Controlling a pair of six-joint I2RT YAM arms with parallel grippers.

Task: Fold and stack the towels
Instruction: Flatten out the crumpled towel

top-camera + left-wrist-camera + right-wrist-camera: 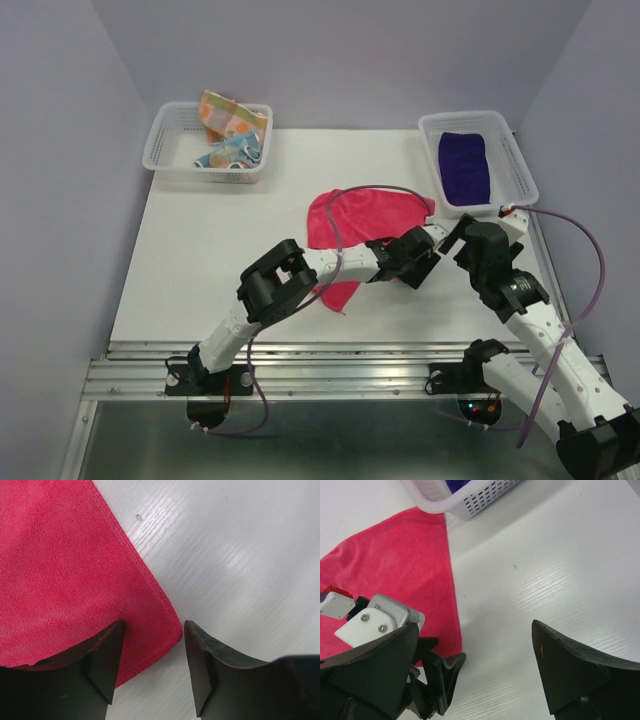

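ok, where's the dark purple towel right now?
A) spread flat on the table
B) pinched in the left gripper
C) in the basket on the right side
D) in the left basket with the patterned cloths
C: the dark purple towel lies inside the white basket at the far right of the table, while the cloth spread out on the table is the pink towel.

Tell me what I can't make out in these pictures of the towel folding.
- Top view: the left arm covers the near edge of the pink towel, so its fold is unclear.
- Top view: the wall of the left basket hides how many patterned towels it holds.
- Right wrist view: the top edge cuts off the purple towel.
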